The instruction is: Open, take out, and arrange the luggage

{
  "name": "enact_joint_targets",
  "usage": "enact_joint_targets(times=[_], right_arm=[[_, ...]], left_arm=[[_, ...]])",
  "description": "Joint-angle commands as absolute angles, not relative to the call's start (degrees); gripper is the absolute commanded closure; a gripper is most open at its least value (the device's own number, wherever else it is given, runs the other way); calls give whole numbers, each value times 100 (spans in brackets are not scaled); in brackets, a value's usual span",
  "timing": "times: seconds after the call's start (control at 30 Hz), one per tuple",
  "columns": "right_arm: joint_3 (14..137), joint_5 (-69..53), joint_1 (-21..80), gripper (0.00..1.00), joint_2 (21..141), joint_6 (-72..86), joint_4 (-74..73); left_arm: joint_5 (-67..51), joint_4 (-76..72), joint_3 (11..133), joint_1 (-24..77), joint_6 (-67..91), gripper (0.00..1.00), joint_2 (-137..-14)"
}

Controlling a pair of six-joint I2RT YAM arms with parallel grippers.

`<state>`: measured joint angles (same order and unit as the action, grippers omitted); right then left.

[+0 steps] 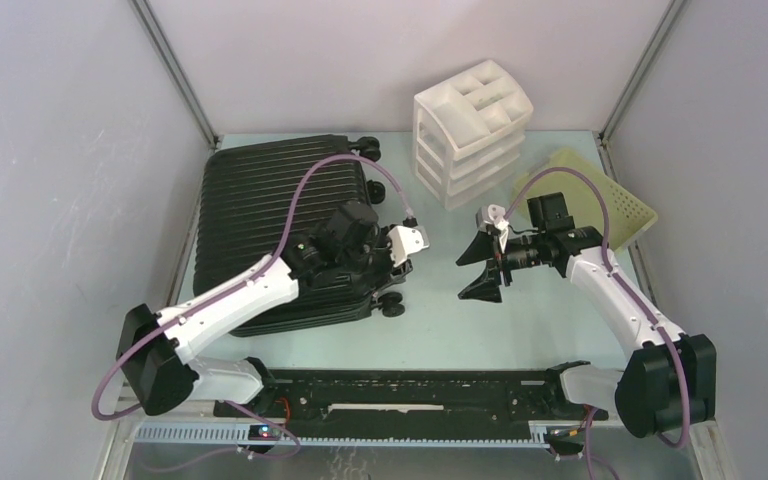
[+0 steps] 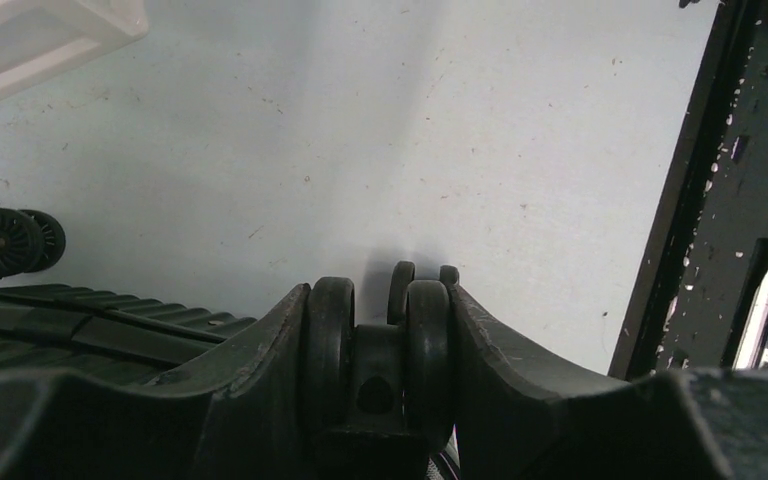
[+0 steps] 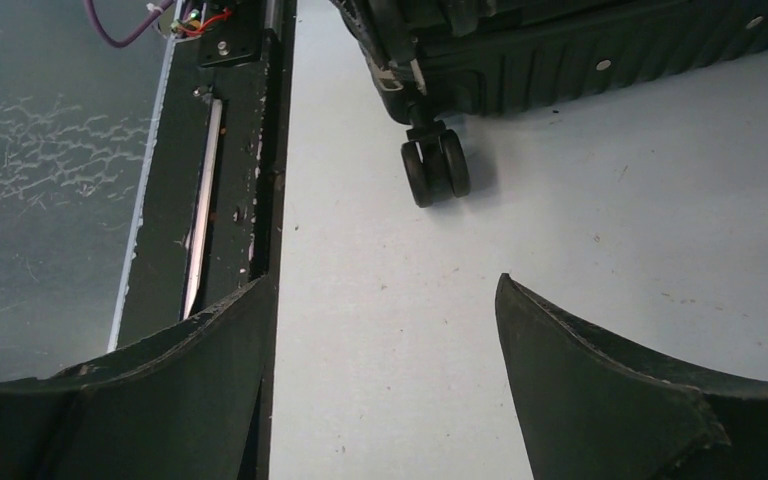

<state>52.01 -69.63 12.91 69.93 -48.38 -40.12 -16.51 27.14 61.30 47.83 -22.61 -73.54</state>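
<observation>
The luggage (image 1: 260,200) is a black ribbed suitcase that lies flat and closed on the left half of the table. My left gripper (image 1: 392,272) reaches over its near right corner. In the left wrist view its fingers (image 2: 378,300) are shut on a twin caster wheel (image 2: 380,340) of the suitcase, one pad against each outer side. My right gripper (image 1: 470,278) hovers open over bare table, right of the suitcase. Nothing lies between its fingers (image 3: 385,285). Ahead of it stand another caster (image 3: 435,168) and the suitcase's side (image 3: 580,50).
A white three-tier drawer organizer (image 1: 472,130) stands at the back centre, with a pale yellow perforated basket (image 1: 600,200) to its right. A black rail (image 1: 410,390) runs along the table's near edge between the arm bases. Grey walls close in the left and right sides.
</observation>
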Motion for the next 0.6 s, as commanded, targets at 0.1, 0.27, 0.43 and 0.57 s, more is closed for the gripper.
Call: enact_joint_targets(times=[0.1,0.27,0.43,0.57], right_arm=[[5327,-6717,1424,7,6838,-4974,-4101],[5429,-6494,1601,4,6876,-5001,-4203],[5511,-6291,1910,4,6888,-4887,-4044],[5602,-6070,2336,5,6989,-4726,-3680]], left_arm=[[-1557,1904,6697,5169,-793,35,-7035],[-1616,2057,6983,5174,-139,20,-6704],[-1421,2185,6726,5173,-35,19,-6128],[-1048,2383,6183,5173,83,19,-5484]])
